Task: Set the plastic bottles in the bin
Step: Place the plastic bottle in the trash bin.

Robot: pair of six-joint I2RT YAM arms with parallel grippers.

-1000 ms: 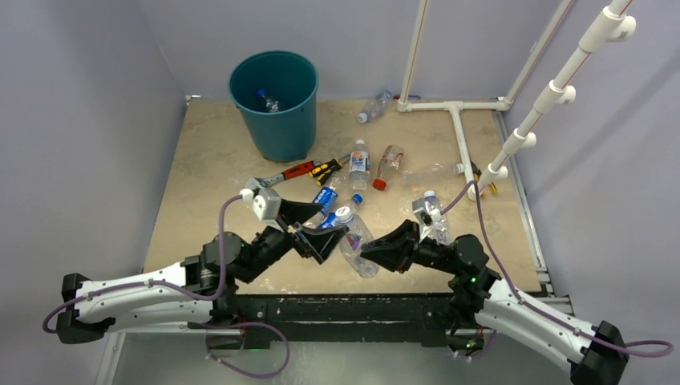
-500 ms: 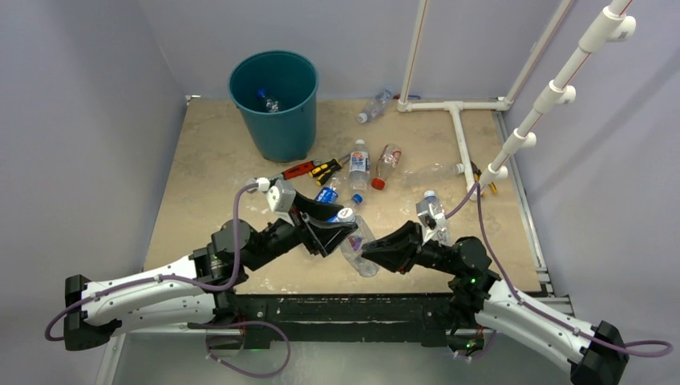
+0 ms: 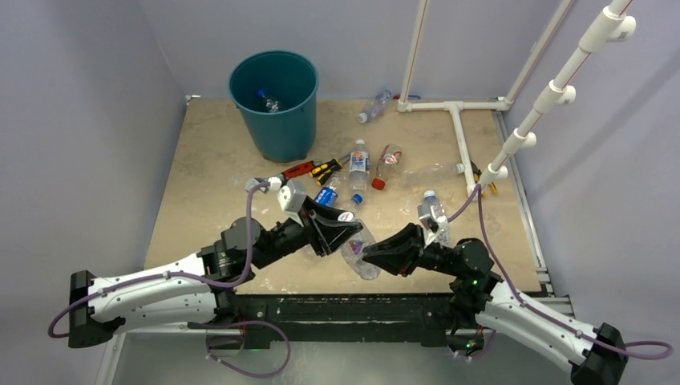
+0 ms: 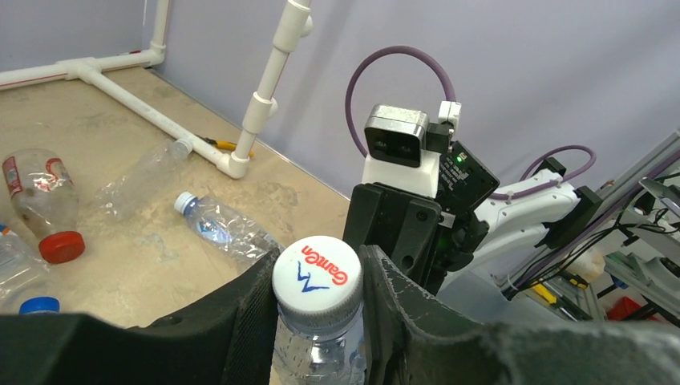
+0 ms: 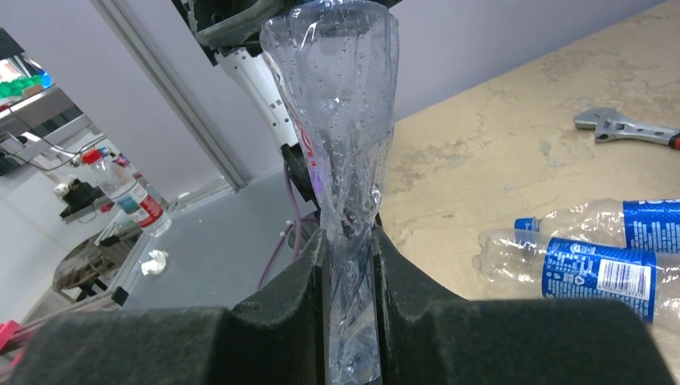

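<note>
At the far left of the table (image 3: pixel 200 160) the bin (image 3: pixel 277 124) stands upright, with one loose bottle (image 3: pixel 268 100) lying inside it. In front of the bin lie a red-handled wrench (image 3: pixel 282 175) and a yellow-black screwdriver (image 3: pixel 325 168), handle to handle, between the bin and the arms.

The left hand (image 3: pixel 345 227) is closed on the neck of the crumpled bottle (image 3: pixel 358 249). One finger (image 4: pixel 248 313) presses in on each side of its white printed cap (image 4: pixel 317 273). The flattened lower end of that bottle is pinched tight in the right hand (image 3: pixel 370 254), whose pads (image 5: pixel 309 277) squeeze the plastic thin. The bottle therefore spans the two hands near the table's front edge, well apart from the bin.

Just behind the hands lie a blue-labelled bottle (image 3: pixel 326 195) and a blue-capped bottle (image 3: pixel 354 200). Farther back are a white-capped bottle (image 3: pixel 358 164), a red-capped bottle (image 3: pixel 387 166) and a clear flattened bottle (image 3: pixel 425 172). Another bottle, the pale-capped bottle (image 4: pixel 228 231), lies beside the right wrist. The far bottle (image 3: pixel 374 105) rests near the back wall, beside the white pipe frame (image 3: pixel 459 132) on the table's right side.
</note>
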